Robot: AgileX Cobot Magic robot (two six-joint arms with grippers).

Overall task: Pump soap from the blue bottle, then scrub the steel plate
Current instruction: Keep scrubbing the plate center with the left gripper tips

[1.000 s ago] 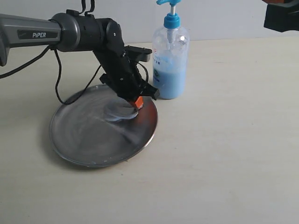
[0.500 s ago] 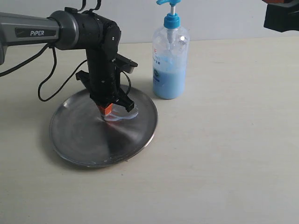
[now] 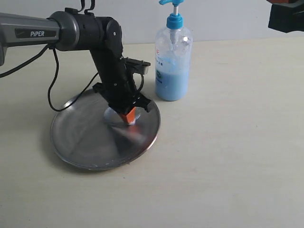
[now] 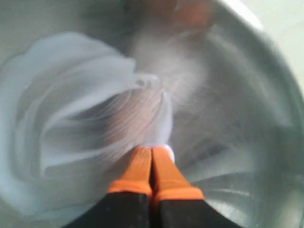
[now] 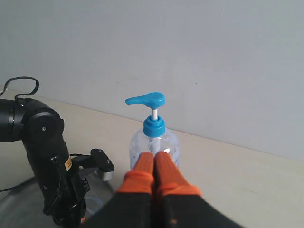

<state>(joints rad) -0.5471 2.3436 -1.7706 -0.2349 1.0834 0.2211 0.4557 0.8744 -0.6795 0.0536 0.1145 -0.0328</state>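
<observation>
The steel plate (image 3: 78, 140) lies on the table, left of the blue bottle (image 3: 173, 66), which stands upright with its pump head raised. My left gripper (image 3: 128, 118) is shut and points down, its orange tips pressed on the plate's right half. A whitish-blue soap smear (image 3: 114, 115) surrounds the tips. In the left wrist view the shut gripper (image 4: 152, 149) rests on swirls of soap (image 4: 57, 95) spread over the plate (image 4: 256, 118). My right gripper (image 5: 154, 156) is shut with nothing in it, held high in front of the bottle (image 5: 155, 127).
The left arm's black cable (image 3: 54, 90) loops down beside the plate's far rim. The right arm's body (image 3: 286, 16) hangs at the top right corner of the exterior view. Pale tabletop (image 3: 228, 156) stretches to the right and front of the plate.
My left gripper swept left across the plate, then back toward the right, turning at the wrist and spreading the soap. The bottle and the right gripper have stayed put.
</observation>
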